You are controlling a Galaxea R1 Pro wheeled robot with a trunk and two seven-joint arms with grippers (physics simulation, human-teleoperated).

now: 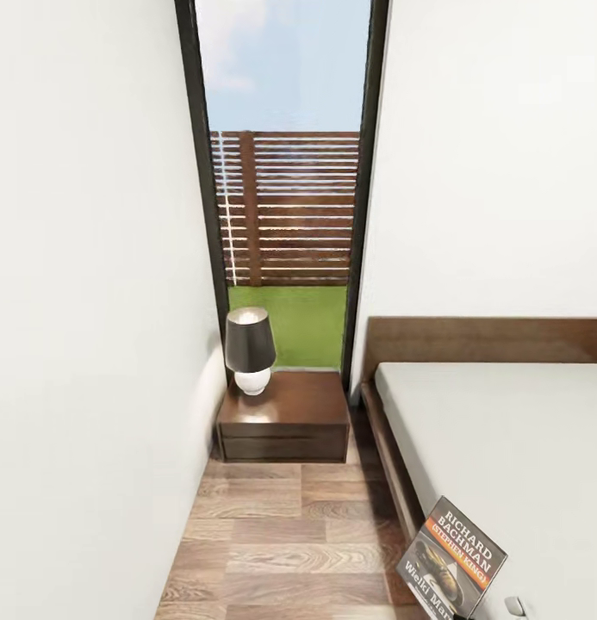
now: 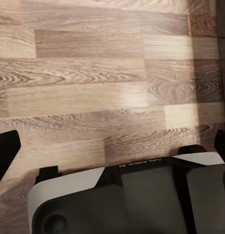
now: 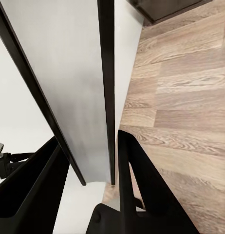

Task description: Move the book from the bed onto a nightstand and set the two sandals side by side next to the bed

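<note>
Glossy thick book (image 1: 453, 564) pinched by black fingers (image 3: 134, 180).

book (image 1: 454, 562) cover reading "RICHARD BACHMAN (STEPHEN KING)", partly cut-off title beginning "Wielki Mar"

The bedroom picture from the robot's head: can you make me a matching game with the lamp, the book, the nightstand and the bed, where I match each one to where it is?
Things:
1. lamp
2. book
3. nightstand
4. bed

Places:
A. on the floor under the tall window, between the left wall and the bed
B. tilted up at the mattress edge, near the bottom of the picture
C. standing on the dark cabinet's top
D. along the right side, with its headboard against the wall

Pairs: 1-C, 2-B, 3-A, 4-D
</note>
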